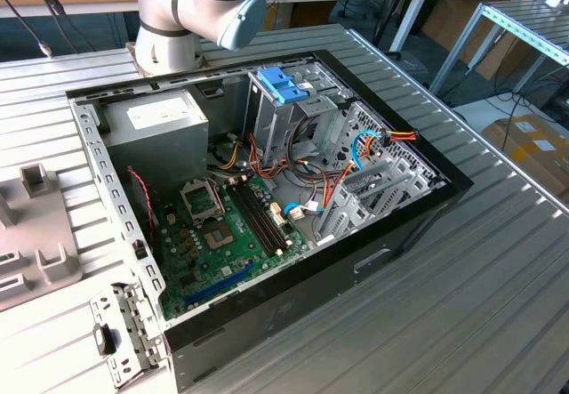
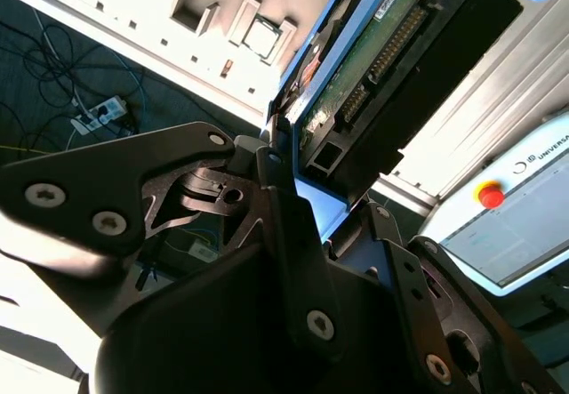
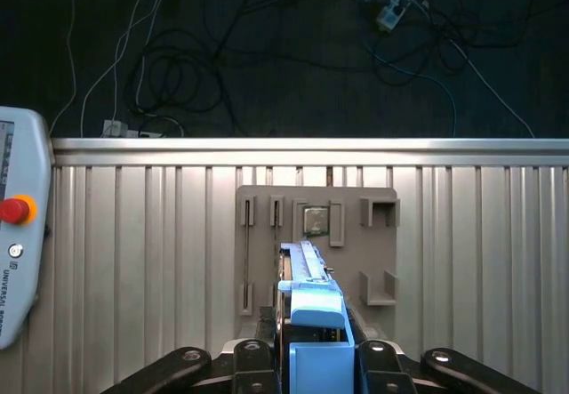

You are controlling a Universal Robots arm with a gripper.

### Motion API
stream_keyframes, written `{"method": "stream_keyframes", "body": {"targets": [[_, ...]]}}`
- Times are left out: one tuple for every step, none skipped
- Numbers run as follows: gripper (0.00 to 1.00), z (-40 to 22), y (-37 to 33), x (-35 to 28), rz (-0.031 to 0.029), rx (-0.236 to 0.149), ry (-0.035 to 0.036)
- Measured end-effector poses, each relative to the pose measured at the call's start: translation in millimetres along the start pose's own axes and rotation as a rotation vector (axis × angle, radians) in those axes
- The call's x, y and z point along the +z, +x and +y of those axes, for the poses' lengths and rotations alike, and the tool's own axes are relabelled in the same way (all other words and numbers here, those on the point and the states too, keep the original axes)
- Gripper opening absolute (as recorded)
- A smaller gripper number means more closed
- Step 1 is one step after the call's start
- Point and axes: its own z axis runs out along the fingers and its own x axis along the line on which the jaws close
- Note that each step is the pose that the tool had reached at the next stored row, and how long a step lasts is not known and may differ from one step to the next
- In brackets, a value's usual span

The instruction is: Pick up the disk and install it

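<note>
Here, tool (image 3: 316, 367) grips blue-framed disk (image 3: 315, 305).

Cut at the exterior view's top edge: robot arm (image 1: 200, 7), upper links out of frame. Cropped at that view's left edge: grey fixture plate (image 1: 53, 269); at its right edge, cardboard box (image 1: 533, 149). Too small to tell apart: chips on the motherboard (image 1: 222, 234). In the second wrist view, gripper (image 2: 324, 189) clipped by the frame edge; disk (image 2: 391, 47) clipped too, near end hidden between the fingers (image 2: 284, 225). Cropped by an edge in both wrist views: teach pendant (image 2: 524, 207) (image 3: 18, 234). In the first wrist view, disk end-on, flat faces hidden, one end cut off along with the gripper. Floor cables (image 3: 178, 74) dim, ends lost in the dark.
</note>
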Motion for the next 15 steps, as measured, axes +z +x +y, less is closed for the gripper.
{"method": "stream_keyframes", "body": {"targets": [[0.37,-0.2,0.0,0.0,0.0003,0.000,0.0000],[0.37,-0.3,0.0,0.0,0.0006,0.000,-0.0001],[0.37,-0.5,0.0,0.0,0.0009,0.000,-0.0001],[0.37,-0.6,0.1,0.1,0.0011,0.000,-0.0001],[0.37,-0.8,0.1,0.1,0.0014,0.000,-0.0001],[0.37,-1.1,0.1,0.2,0.0018,0.000,0.0000],[0.37,-1.3,0.2,0.2,0.0021,0.000,-0.0001],[0.37,-1.7,0.2,0.3,0.0026,0.000,-0.0001],[0.37,-1.8,0.3,0.4,0.0027,0.000,0.0000],[0.37,-2.0,0.3,0.4,0.0030,0.000,-0.0001],[0.37,-2.2,0.3,0.5,0.0032,0.000,0.0000],[0.37,-2.4,0.4,0.5,0.0035,0.000,-0.0001],[0.37,-2.6,0.4,0.5,0.0037,0.000,-0.0001],[0.37,-2.9,0.4,0.6,0.0040,0.000,0.0000],[0.37,-3.0,0.4,0.6,0.0043,0.000,-0.0001]]}}
